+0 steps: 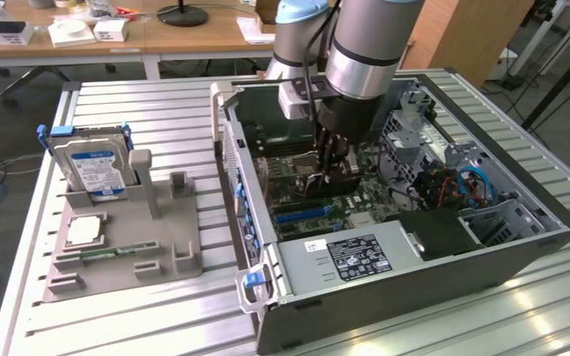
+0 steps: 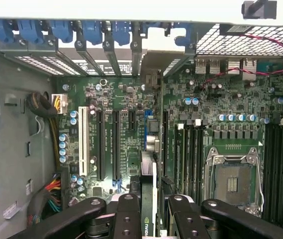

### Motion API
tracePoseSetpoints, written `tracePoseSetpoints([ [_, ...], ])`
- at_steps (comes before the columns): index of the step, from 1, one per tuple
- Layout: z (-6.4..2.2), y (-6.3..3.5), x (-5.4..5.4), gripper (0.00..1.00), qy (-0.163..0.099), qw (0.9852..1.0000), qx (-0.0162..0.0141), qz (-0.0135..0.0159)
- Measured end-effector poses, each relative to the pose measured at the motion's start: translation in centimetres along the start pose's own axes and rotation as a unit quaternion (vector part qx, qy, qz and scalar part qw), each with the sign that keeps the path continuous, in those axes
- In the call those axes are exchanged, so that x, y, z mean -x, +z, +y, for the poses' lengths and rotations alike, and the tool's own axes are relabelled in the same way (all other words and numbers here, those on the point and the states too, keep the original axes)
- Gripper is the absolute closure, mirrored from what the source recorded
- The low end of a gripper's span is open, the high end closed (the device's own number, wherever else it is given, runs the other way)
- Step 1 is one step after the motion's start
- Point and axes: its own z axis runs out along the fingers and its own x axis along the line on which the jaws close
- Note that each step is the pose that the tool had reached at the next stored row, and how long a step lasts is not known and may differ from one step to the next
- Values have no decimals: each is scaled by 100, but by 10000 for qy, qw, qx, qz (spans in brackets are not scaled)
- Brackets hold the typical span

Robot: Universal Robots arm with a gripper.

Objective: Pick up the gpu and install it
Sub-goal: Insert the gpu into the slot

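One robot arm [image 1: 364, 44] with a silver and grey body reaches down into one open computer case [image 1: 414, 297], a dark metal box lying on its side on a table [image 1: 146, 119] of ribbed metal slats. The arm's one gripper [image 2: 152, 211] has black jointed fingers [image 2: 126, 214] closed on one graphics card [image 2: 149, 189]. The card is thin and flat, seen edge-on between the fingers, with a small green logo on its dark face. It hangs inside the case, over the green motherboard [image 2: 221, 104], above the row of long narrow slots and not seated in any of them. Among those slots are one white slot [image 2: 84, 142] and two long black ones just beside it. Nearby sits one empty square processor socket [image 2: 233, 179] with a shiny metal frame. Blue plastic clips [image 2: 32, 30] line the slotted back wall of the case; their exact count is hard to tell. On the exterior view's left, well apart from the case, one grey moulded tray [image 1: 191, 267] rests on the table. It holds one silver hard drive [image 1: 92, 167] with a blue and white label, standing upright, and one small square silver chip [image 1: 85, 228] lying flat. Inside the case there is also one grey box with a black label [image 1: 364, 256] and a loop of blue cable [image 1: 473, 185]
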Motion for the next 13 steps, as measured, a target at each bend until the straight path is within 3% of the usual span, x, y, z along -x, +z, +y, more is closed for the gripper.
tracePoseSetpoints([
  [13, 26, 9, -7, 74, 0, 10000, 0, -1],
])
